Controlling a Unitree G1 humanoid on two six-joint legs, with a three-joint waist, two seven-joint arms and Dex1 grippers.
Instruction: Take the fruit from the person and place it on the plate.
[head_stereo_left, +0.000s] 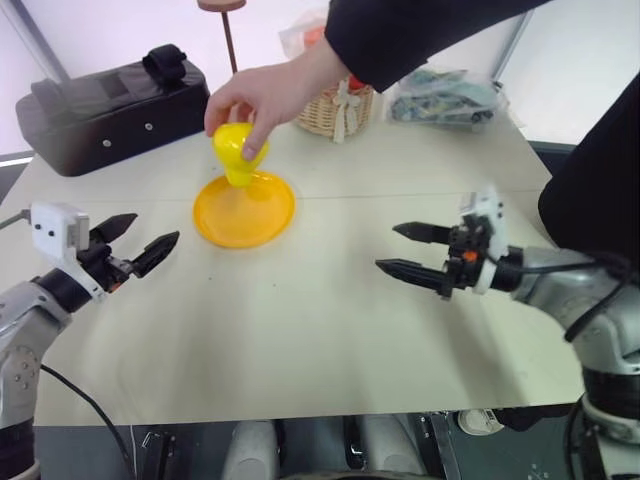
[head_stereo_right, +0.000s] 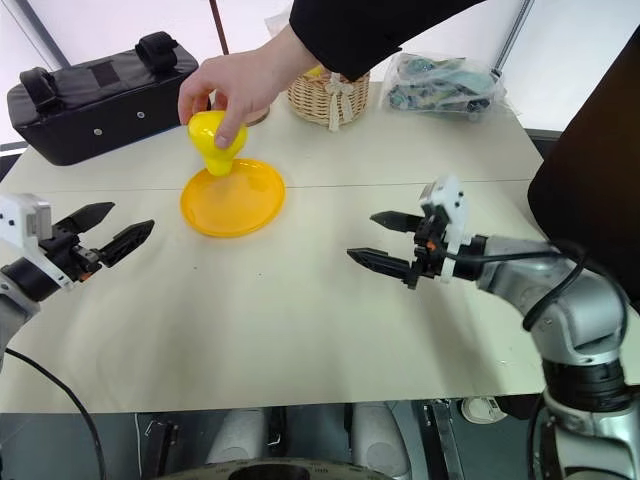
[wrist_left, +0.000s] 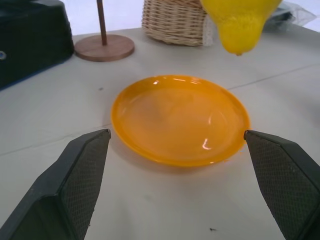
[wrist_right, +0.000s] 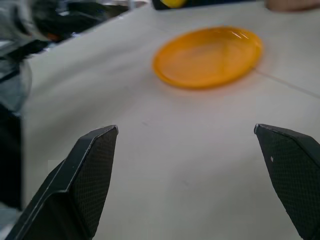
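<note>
A: Where is the left gripper (head_stereo_left: 135, 243) sitting?

B: It is hovering near the surface's left edge, jaws spread wide, holding nothing.

A: And the fruit (head_stereo_left: 238, 150)?

B: The person's hand (head_stereo_left: 262, 93) is holding it neck-down over the plate (head_stereo_left: 245, 210), toward the far edge, nearer the left gripper.

A: The right gripper (head_stereo_left: 414, 250)?

B: It is gaping empty too, farther off.

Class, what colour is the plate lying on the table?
Glossy yellow-orange; the plate shows best in the left wrist view.
</note>
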